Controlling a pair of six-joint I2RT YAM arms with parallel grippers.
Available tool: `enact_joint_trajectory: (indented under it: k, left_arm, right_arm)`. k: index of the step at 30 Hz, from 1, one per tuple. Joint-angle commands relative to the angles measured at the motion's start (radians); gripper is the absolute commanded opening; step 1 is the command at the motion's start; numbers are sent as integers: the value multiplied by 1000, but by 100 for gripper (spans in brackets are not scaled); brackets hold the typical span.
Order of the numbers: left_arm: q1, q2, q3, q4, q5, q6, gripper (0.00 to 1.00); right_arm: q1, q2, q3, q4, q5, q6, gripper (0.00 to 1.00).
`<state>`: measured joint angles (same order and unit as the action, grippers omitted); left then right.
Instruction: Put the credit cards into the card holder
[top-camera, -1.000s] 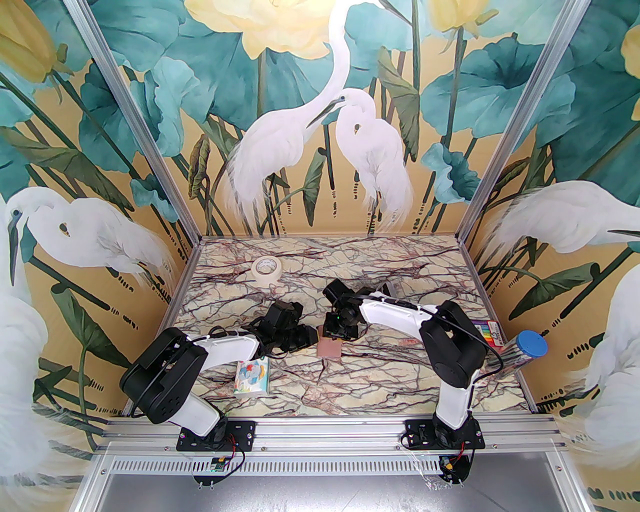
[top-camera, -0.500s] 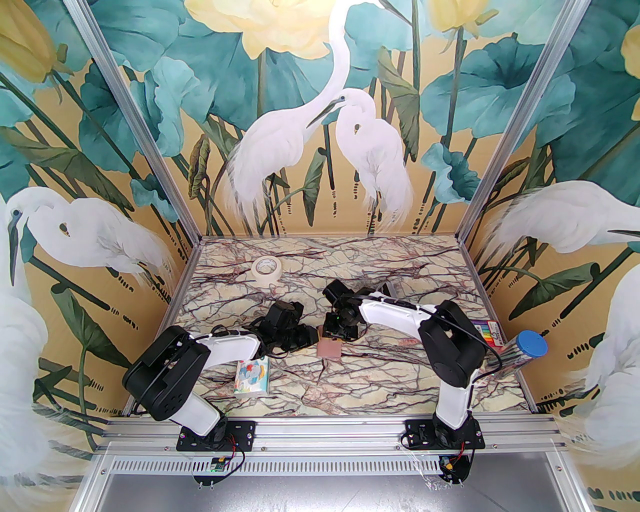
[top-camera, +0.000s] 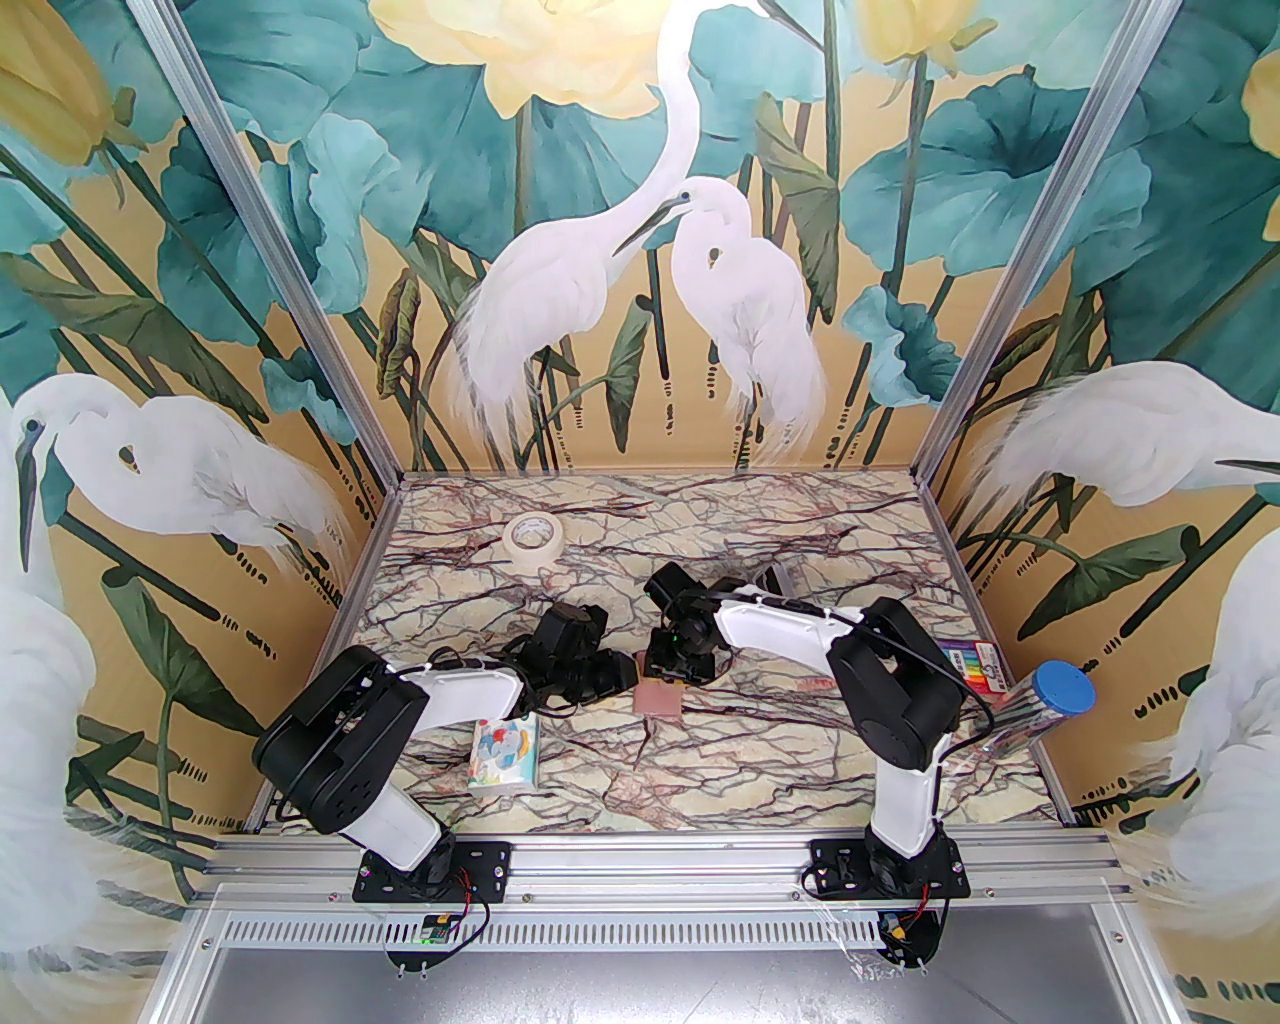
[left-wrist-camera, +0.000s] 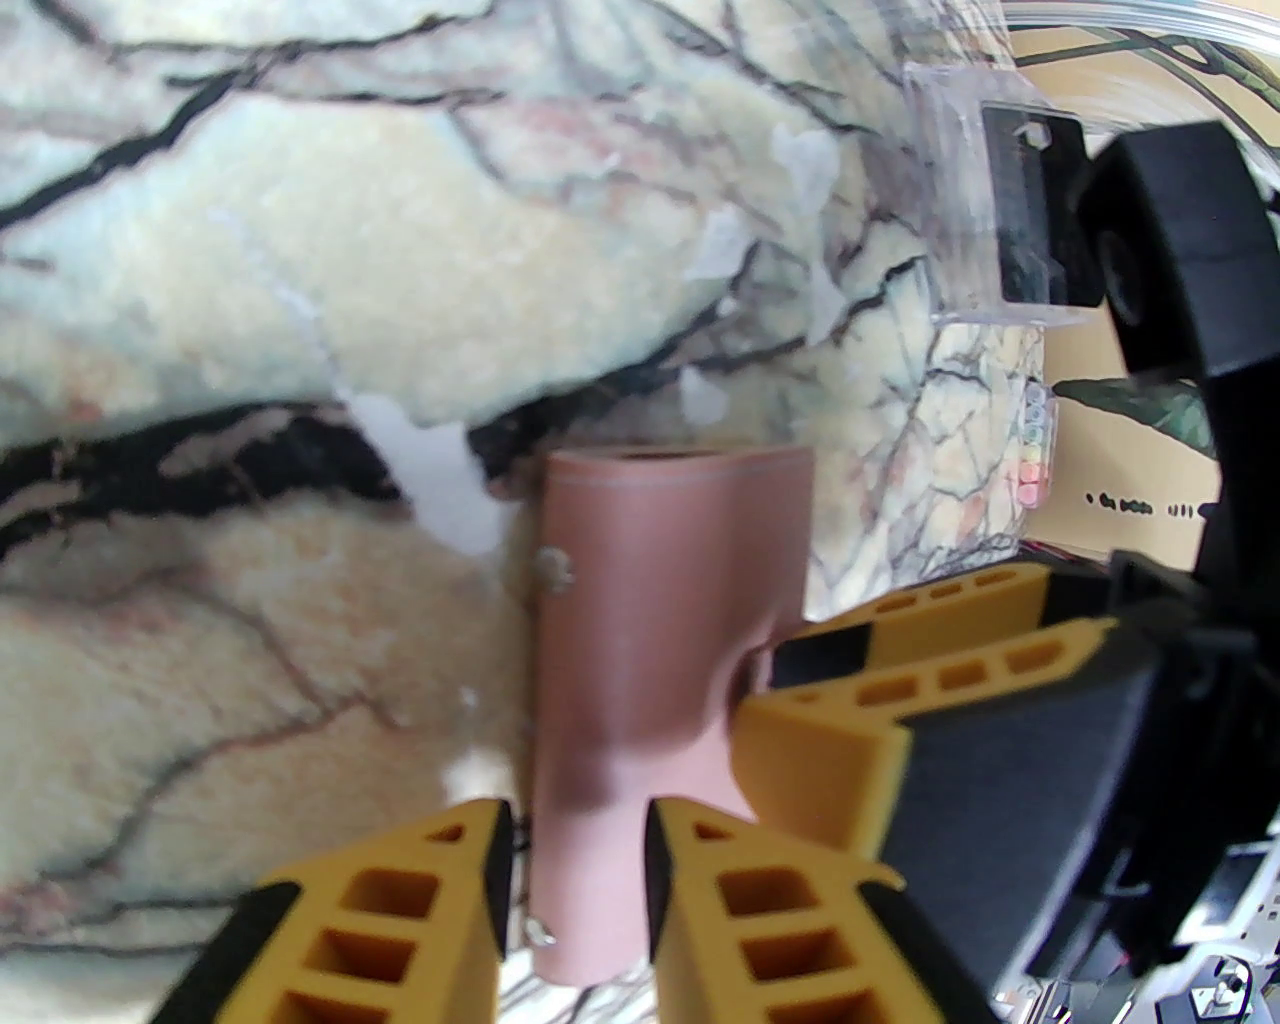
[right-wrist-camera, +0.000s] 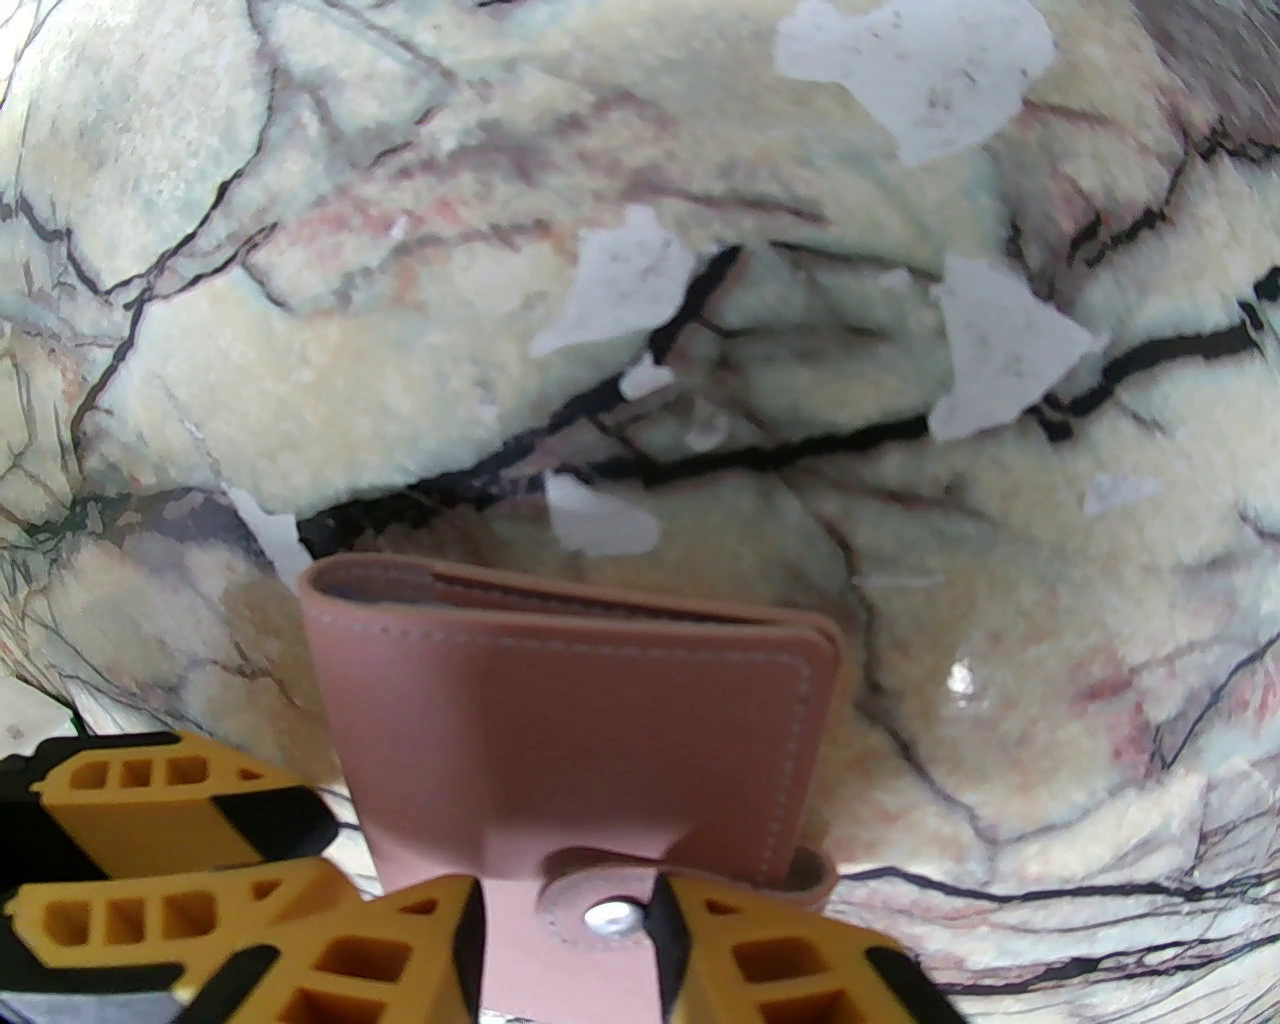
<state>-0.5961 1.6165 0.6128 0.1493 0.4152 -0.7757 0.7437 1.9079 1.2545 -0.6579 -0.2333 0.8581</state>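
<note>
The dusty-pink card holder (top-camera: 657, 698) lies folded at the table's middle, with both grippers meeting over it. In the left wrist view the card holder (left-wrist-camera: 660, 600) runs edge-on between my left gripper (left-wrist-camera: 578, 890), whose yellow fingers are open over its near end. In the right wrist view the card holder (right-wrist-camera: 580, 700) is closed, and its snap tab sits between the fingers of my right gripper (right-wrist-camera: 568, 940), which are open.
A cartoon-printed tissue pack (top-camera: 505, 755) lies near the left arm and a tape roll (top-camera: 532, 541) at the back left. A clear plastic box (left-wrist-camera: 985, 230) holds something dark and flat. A pen pack (top-camera: 975, 665) and a blue-capped tube (top-camera: 1040, 705) sit at the right edge.
Both arms' upper links have shifted slightly. The grippers and the card holder stay where they were.
</note>
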Motion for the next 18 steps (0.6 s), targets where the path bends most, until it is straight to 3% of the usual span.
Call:
enact_joint_trajectory:
  k: [1, 18]
  left_arm:
    - [-6, 21, -18, 39, 2, -14, 29]
    - [-6, 86, -12, 93, 37, -22, 28]
  right_arm:
    - [3, 65, -5, -57, 41, -26, 37]
    - [3, 89, -2, -75, 47, -45, 33]
